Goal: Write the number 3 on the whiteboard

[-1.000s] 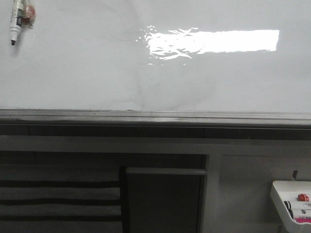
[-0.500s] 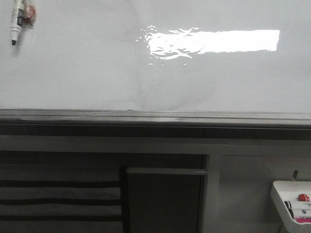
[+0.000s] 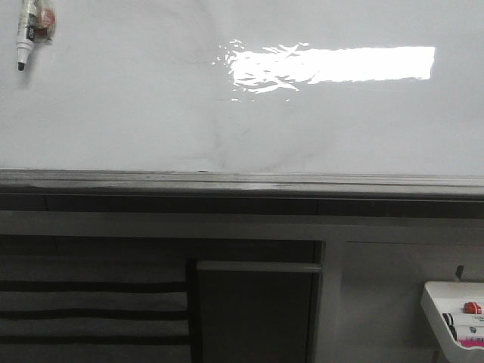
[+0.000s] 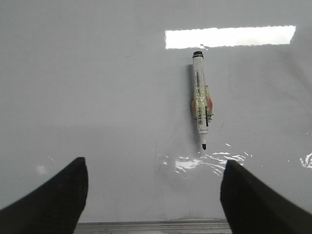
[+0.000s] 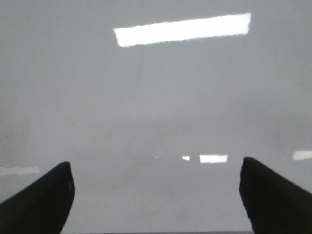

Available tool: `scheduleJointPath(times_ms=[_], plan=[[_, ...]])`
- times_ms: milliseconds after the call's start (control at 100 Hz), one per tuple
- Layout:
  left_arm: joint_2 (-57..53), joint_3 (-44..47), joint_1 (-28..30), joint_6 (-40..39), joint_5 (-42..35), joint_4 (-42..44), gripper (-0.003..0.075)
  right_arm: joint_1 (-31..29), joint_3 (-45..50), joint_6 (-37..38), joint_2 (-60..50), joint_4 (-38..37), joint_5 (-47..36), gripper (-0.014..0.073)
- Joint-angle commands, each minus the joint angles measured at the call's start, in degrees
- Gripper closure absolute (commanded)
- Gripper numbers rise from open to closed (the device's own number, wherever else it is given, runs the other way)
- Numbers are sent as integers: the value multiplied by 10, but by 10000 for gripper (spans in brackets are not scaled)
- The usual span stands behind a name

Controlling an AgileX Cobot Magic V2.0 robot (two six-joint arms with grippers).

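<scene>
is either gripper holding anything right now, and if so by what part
Nothing is held. The left gripper and right gripper both stand open with nothing gripped between their fingers. The marker sits on the board, apart from both.

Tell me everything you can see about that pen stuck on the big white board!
The marker sits against the whiteboard, near its upper left corner in the front view. Its body is slim and white with a printed label, and something red and yellowish is fixed around its middle. The cap is off, so the small black tip is bare and points downward. Both grippers are open and apart from it.
</scene>
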Motion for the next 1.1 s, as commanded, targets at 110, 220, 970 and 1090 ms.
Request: scheduleJointPath(times_ms=[110,220,970,1090], plan=[[9,-20,1,0,-58,-17,281,-2,-20,0,10,-4,-49,-27],[9,-20,1,0,-57,-18,304,-2,-20,0,10,2,-48,-27],[401,-163,-88,61,-95,-29,388,-2,-91,-127,95,72,84,-26],[461,-188,-90,61,-119,-36,388,-2,-91,-127,95,72,84,-26]])
